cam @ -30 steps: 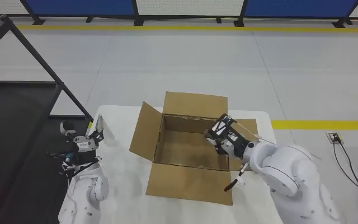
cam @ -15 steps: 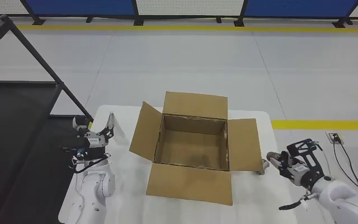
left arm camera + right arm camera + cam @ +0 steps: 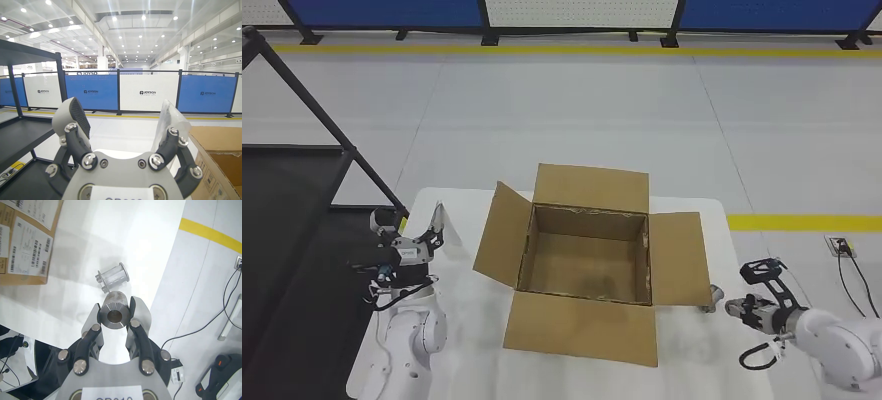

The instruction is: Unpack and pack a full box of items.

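An open cardboard box (image 3: 587, 265) stands in the middle of the white table (image 3: 467, 330), and its inside looks bare. My right gripper (image 3: 114, 306) is shut on a short metal cylinder (image 3: 115, 313) with a bored end, low over the table's right edge (image 3: 739, 306). Just beyond it a grey flanged spool (image 3: 113, 279) lies on its side on the table (image 3: 710, 297). My left gripper (image 3: 121, 113) stands open at the table's left side (image 3: 427, 232), pointing up. A piece of clear plastic wrap (image 3: 170, 117) clings to one of its fingers.
The box's right flap (image 3: 24, 247), covered with labels, lies flat close to the spool. A black metal shelf rack (image 3: 28, 132) stands left of the table. Cables (image 3: 225, 306) and a wall of blue and white panels (image 3: 151, 92) are beyond the table.
My right arm has come out of the box to the table's right edge with the cylinder, then settled lower beside the spool. The left gripper shifted slightly toward the box.
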